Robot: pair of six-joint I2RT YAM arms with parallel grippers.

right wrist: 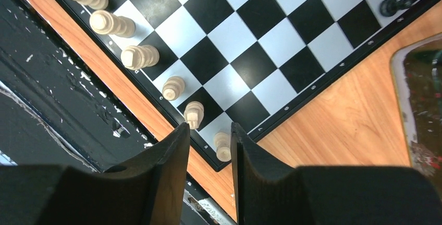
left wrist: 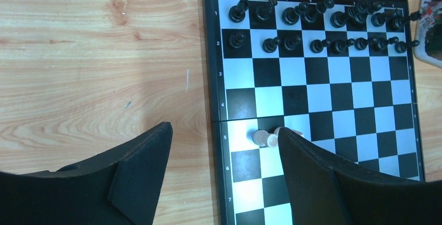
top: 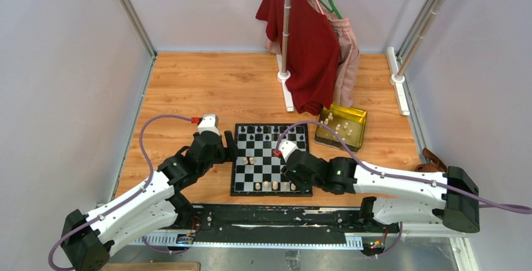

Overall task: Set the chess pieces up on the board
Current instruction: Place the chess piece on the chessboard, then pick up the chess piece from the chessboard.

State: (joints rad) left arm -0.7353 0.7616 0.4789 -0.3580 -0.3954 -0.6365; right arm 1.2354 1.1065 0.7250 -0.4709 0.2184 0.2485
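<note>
Your left gripper (left wrist: 224, 129) hangs open at the board's (left wrist: 318, 100) left edge beside two cream pieces (left wrist: 266, 139); right gripper (right wrist: 210, 127) parted, empty, over near-right corner's cream row (right wrist: 138, 57).

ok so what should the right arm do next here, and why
Probably lift the right gripper straight up. Its jaws stand apart either side of the cream piece standing on the near corner square of the board, so it looks placed. The neighbouring piece stands close beside one finger, so a sideways exit might knock it. The yellow tin holds more.
</note>
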